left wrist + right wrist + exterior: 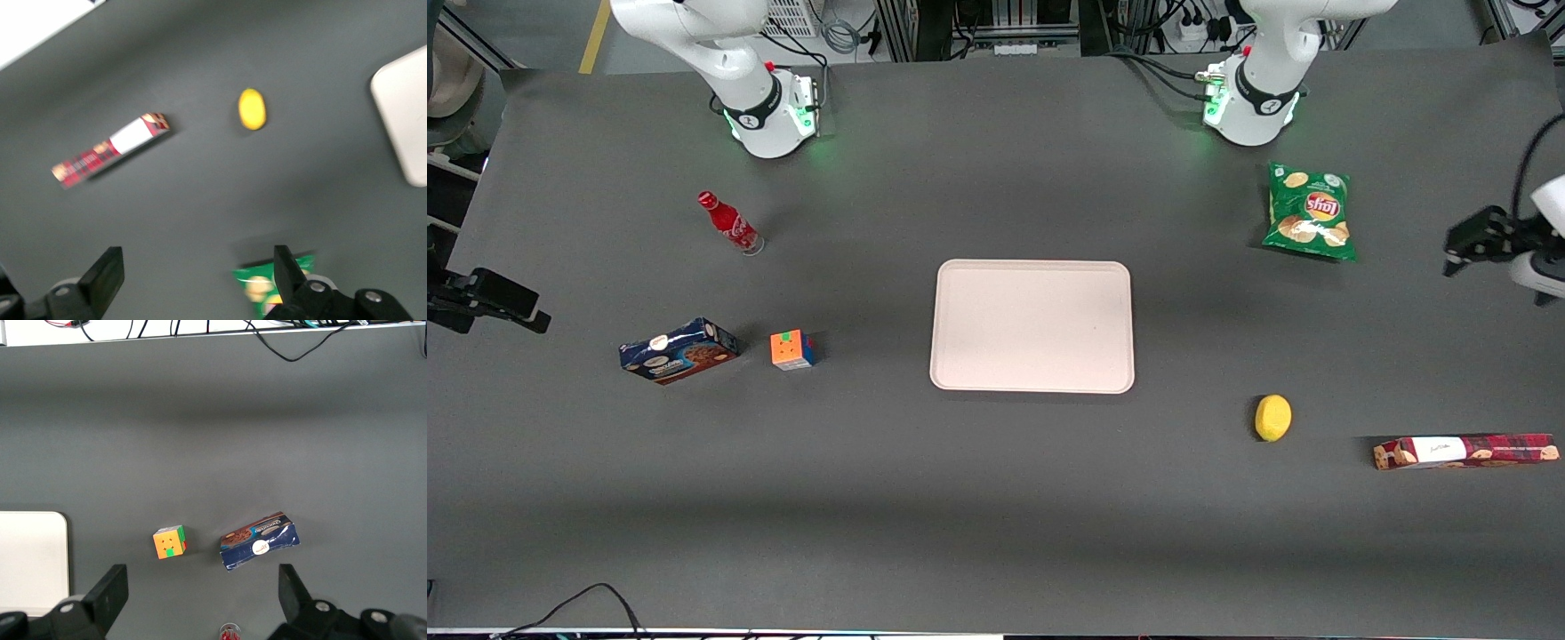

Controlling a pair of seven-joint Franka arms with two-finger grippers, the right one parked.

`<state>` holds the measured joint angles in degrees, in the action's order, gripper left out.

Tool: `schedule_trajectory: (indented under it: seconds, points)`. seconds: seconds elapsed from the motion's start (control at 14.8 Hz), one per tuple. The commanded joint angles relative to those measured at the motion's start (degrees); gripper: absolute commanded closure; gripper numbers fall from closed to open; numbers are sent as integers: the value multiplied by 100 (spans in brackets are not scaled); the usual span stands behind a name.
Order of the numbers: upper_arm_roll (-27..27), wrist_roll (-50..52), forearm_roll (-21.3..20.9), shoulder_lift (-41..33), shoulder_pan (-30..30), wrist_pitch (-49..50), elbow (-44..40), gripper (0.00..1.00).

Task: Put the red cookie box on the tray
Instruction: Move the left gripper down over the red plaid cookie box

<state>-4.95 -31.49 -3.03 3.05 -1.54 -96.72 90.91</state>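
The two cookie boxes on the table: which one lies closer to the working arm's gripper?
The red cookie box, long, slim and tartan. It lies at the working arm's end, where the open gripper hovers; the blue cookie box lies toward the parked arm's end.

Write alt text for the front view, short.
A pale tray sits mid-table, with the red cookie box lying flat toward the working arm's end, beside a lemon. The left pincer hovers open above that end, near a green chip bag. A blue cookie box, puzzle cube and red bottle lie toward the parked arm's end.

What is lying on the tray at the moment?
Nothing: the tray shows a bare surface. The red cookie box lies on the table near the lemon. The open gripper hovers above the table, holding nothing.
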Motion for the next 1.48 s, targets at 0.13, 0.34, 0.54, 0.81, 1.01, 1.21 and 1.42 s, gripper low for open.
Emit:
schedule_trajectory:
  seconds: [0.13,0.34,0.54,0.81,1.01,1.21,1.42]
  points:
    - [-707,-2929,57,661,294,-1154,-64,0]
    - [-1050,-4177,442,1135,312,-1761,-73,0]
    - [-1411,-5391,1259,1715,364,-2034,-126,0]
    - [-1412,-6665,1665,2349,593,-2842,-117,0]
    - [-1403,-7230,1710,2770,593,-3317,-135,0]
    - [-1368,-7731,1736,3262,611,-3433,-459,0]
    - [-1281,-7794,1850,3518,708,-3476,-565,0]
